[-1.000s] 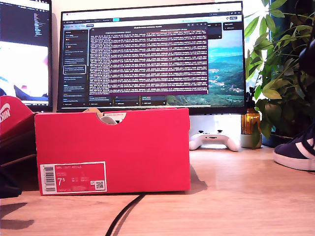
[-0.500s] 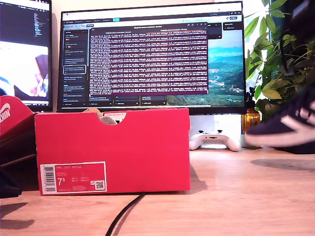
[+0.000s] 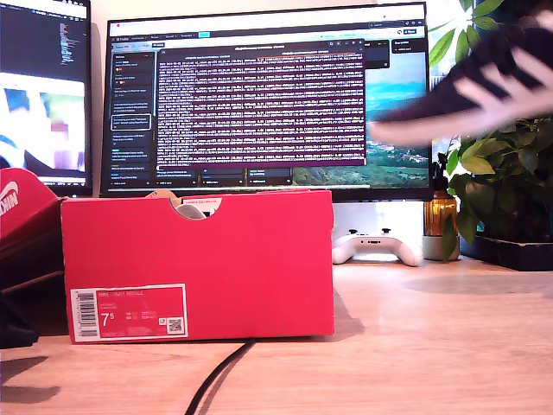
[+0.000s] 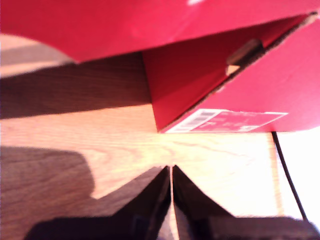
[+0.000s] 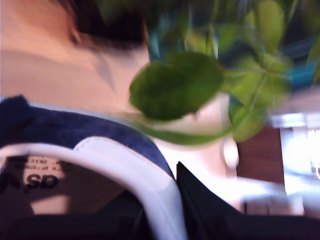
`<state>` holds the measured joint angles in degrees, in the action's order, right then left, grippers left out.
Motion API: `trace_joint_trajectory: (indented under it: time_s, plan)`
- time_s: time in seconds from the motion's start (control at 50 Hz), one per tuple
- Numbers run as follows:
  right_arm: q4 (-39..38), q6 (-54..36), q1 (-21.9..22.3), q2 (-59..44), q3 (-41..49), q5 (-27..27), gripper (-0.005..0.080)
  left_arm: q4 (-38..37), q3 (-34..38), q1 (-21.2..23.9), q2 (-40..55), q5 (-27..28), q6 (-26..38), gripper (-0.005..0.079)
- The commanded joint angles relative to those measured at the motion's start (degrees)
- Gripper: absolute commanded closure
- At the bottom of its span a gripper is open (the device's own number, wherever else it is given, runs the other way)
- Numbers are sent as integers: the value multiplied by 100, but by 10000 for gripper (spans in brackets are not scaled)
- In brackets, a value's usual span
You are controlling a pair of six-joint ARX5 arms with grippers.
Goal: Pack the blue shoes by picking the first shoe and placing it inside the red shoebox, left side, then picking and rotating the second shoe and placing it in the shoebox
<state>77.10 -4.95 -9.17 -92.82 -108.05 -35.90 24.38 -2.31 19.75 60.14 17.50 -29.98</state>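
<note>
High at the exterior view's right, we are gripping a blue shoe (image 3: 471, 86) in our second hand (image 5: 172, 200), clamped on its collar, while our first hand (image 4: 171, 172) is resting pressed together above the tabletop (image 4: 200, 155) near the red shoebox (image 3: 197, 264).

Qty: 1 navy sneaker (image 3: 471, 86) (blurred, airborne); 1 red shoebox (image 3: 197, 264) w/ 1 barcode label (image 3: 128, 312); 1 red lid (image 3: 22, 203); 2 monitors (image 3: 268, 104); 1 white game controller (image 3: 378, 246); 1 potted plant (image 3: 501, 164); 1 black cable (image 3: 216, 376).
</note>
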Motion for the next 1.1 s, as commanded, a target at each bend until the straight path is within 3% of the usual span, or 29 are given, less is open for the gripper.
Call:
trace_joint_trajectory:
  time_s: [0.0, 0.42, 0.68, 0.82, 1.08]
  plan:
    - [-289, -142, -33, 214, -254, 92, 763, 42, 103, 13, 26, 0, 39, 764]
    - [-1425, -1685, -586, 212, -372, 1720, 763, 42, 103, 13, 26, 0, 39, 764]
    - [-2124, -2658, -955, 212, -372, 1961, 763, 42, 103, 13, 26, 0, 37, 764]
    - [-2907, -2981, -1115, 133, -369, 2208, 763, 42, 103, 13, 26, 0, 39, 764]
    - [-4227, -4422, -1394, -267, -372, 2955, 763, 44, 103, 13, 26, 0, 39, 764]
